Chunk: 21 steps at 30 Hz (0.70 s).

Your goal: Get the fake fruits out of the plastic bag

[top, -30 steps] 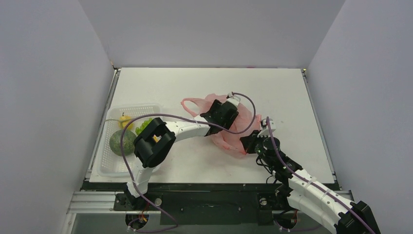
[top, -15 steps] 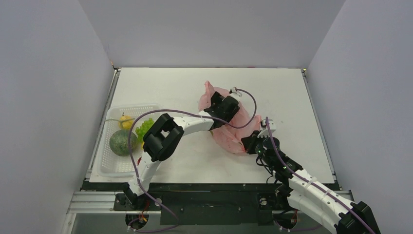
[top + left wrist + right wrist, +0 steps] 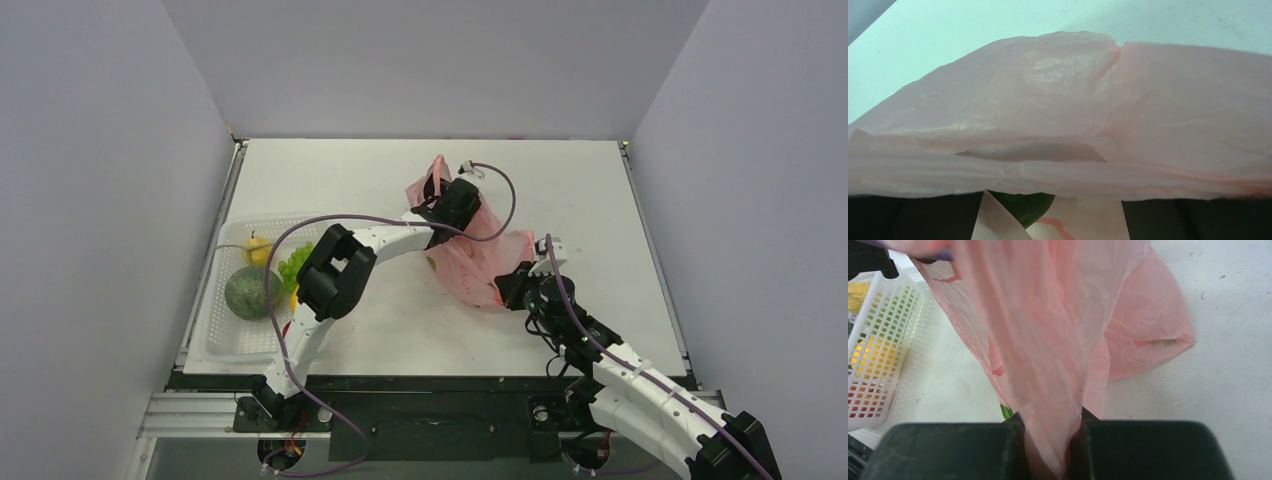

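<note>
Plastic bag (image 3: 478, 258) — pink, translucent, crinkled — at the middle of the surface (image 3: 330, 180), stretched between both arms. Far end raised in a peak; near right corner held low. Small printed marks (image 3: 998, 371) on the film.

Right end effector (image 3: 510, 288) (image 3: 1050, 440): at the near right corner of the bag, jaws closed tight on a gathered fold of the film. In the right wrist view, film pinched between the two dark fingers (image 3: 973, 450) and fanning upward from them.

Left end effector (image 3: 448, 205): at the raised far end of the bag, against the film. Left wrist view filled by layered pink film; fingers wide apart, not gripping the film.

At the lower margin of that view: a dark green rounded object (image 3: 1020, 207), partly covered by film. Inside or outside the bag not determinable.

Fake fruits (image 3: 252, 285) outside the bag, well to its left, in a white lattice tray (image 3: 230, 342):
- green round one (image 3: 244, 296), nearest the arm bases;
- yellow lemon-shaped one (image 3: 257, 248), beyond it;
- light green grape bunch (image 3: 297, 260), on the side toward the bag.

Left arm (image 3: 330, 285) across the gap between tray and bag, elbow over the tray edge nearest the bag.
</note>
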Motion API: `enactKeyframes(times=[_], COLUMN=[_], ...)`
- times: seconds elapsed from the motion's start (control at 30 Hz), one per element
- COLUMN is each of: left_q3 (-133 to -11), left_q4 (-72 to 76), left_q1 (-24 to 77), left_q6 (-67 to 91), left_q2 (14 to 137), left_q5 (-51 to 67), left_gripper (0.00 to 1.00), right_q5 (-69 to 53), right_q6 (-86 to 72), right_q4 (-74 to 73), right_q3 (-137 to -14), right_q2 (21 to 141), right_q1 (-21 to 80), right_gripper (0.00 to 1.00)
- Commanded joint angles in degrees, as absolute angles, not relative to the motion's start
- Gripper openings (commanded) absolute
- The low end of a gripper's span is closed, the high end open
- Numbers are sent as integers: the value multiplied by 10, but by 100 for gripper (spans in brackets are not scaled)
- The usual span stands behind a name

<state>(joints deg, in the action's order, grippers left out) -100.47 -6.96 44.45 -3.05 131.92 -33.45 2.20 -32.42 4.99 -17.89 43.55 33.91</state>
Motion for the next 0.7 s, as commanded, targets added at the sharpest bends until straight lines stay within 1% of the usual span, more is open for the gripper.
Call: enactKeyframes(times=[0.0, 0.1, 0.2, 0.27, 0.37, 0.5, 0.53, 0.57, 0.63, 0.67], left_q3=[-990, -923, -819, -767, -698, -674, -672, -667, -666, -673], left_q4=[-151, -135, -68, -47, -16, -11, -10, 10, 26, 22], left_q1=[439, 440, 441, 439, 429, 399, 395, 389, 381, 379], left_q6=[37, 68, 89, 105, 126, 168, 174, 180, 186, 189], left_q2=[1297, 1223, 1127, 1084, 1050, 1050, 1053, 1054, 1064, 1077], left_q5=[-304, -280, -243, -233, -242, -212, -202, -198, -188, -186], left_gripper=[88, 90, 93, 95, 97, 97, 97, 97, 97, 97], right_q5=[32, 40, 48, 36, 12, -16, -15, -11, -3, -3], right_q6=[-312, -302, -296, -291, -289, -293, -295, -296, -297, -297], right_q4=[34, 25, 20, 25, 46, 66, 71, 78, 85, 85], right_q3=[-204, -205, -209, -214, -217, -218, -214, -212, -202, -200], right_q2=[429, 424, 425, 432, 453, 492, 494, 496, 497, 498], right_q1=[342, 342, 342, 343, 347, 364, 367, 376, 389, 393], right_gripper=[0, 0, 0, 0, 0, 0, 3, 8, 14, 15])
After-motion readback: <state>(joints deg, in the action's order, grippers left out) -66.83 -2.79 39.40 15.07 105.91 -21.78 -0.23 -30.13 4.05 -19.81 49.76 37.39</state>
